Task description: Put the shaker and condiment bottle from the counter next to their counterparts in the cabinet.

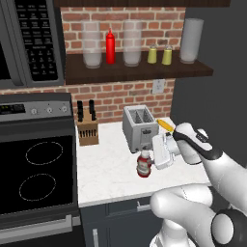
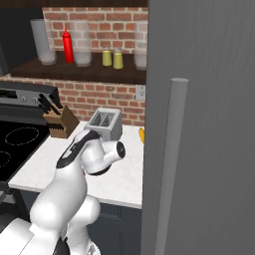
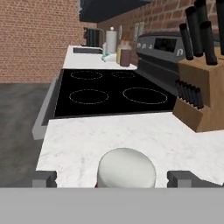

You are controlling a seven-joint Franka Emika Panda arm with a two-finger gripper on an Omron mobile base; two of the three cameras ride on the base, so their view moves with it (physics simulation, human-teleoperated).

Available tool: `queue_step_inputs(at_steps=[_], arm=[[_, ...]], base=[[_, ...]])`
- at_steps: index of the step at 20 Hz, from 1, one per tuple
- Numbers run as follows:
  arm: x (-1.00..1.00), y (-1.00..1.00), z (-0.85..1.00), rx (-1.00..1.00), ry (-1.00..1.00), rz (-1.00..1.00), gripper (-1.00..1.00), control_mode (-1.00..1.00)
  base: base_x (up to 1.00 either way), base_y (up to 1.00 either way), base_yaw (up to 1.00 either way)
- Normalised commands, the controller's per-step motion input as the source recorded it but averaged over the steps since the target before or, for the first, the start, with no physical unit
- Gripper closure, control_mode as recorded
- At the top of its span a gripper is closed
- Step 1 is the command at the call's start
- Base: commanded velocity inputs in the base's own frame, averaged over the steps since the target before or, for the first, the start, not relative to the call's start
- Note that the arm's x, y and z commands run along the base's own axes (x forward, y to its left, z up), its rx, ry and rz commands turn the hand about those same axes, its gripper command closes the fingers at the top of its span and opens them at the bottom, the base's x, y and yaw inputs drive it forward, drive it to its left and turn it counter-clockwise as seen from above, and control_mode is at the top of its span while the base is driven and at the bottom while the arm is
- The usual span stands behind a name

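end effector: jaws spread wide from where I'm sitting, one tip on each side of the cap, not pinching anything as far as I can see. In the left base view it's parked at about bottle height, pointing toward the stove.
condiment bottle: squat red one with the white band, upright on the tabletop, right at the end effector. In the hand view its pale cap sits a bit right of centre between the two tips.
toaster: just behind the end effector and the bottle, toward the brick wall.
knife block: out ahead of the end effector and off to the wall side, near the stove edge.
stovetop: straight ahead of the end effector, past the bare stretch of tabletop.
shelf: way up above the end effector, brick behind it.
red squeeze bottle: on that shelf, between two clear jars.
shakers: two little yellow-olive ones side by side on the shelf, closer to above the end effector than the squeeze bottle is.
yellow thing: lying on the tabletop behind the toaster side, can't really tell what it is.
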Motion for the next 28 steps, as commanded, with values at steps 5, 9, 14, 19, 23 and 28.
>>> queue_step_inputs(at_steps=[5, 9, 14, 19, 23, 28], arm=[[0.00, 0.00, 0.00, 0.00, 0.00, 0.00, -1.00, -1.00], [0.00, 0.00, -0.15, 0.00, 0.00, 0.00, -1.00, -1.00], [0.00, 0.08, -0.30, 0.00, 0.00, 0.00, -1.00, -1.00], [0.00, 0.13, -0.16, 0.00, 0.00, 0.00, -1.00, -1.00], [0.00, 0.02, -0.02, 0.00, 0.00, 0.00, -1.00, -1.00], [0.00, 0.07, -0.05, 0.00, 0.00, 0.00, 1.00, -1.00]], base=[[0.00, 0.00, 0.00], [0.00, 0.00, 0.00], [0.00, 0.00, 0.00], [0.00, 0.00, 0.00], [0.00, 0.00, 0.00], [0.00, 0.00, 0.00]])
